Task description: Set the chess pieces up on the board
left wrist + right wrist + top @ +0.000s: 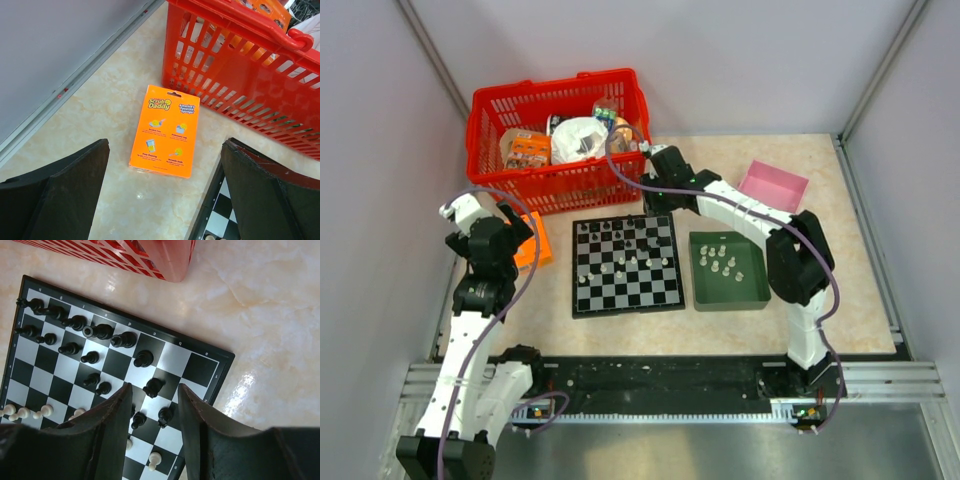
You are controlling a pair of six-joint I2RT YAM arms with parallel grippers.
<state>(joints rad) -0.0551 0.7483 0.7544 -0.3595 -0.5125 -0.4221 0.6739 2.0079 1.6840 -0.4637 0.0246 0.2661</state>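
the right arm (740,210) stretches over the board (626,312) while pale chess pieces (715,266) sit in the green tray (730,303) alongside.

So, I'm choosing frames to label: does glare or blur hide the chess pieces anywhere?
Right wrist view: bright glare on the glossy beige tabletop beside the black-and-white checkered board, but the black chess pieces are sharp. Top external view: even light, pieces very tiny. Left wrist view: the orange cardboard sponge pack is crisp; hardly any board shows.

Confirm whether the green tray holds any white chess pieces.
Yes, several white chess pieces stand inside the green tray right of the board.
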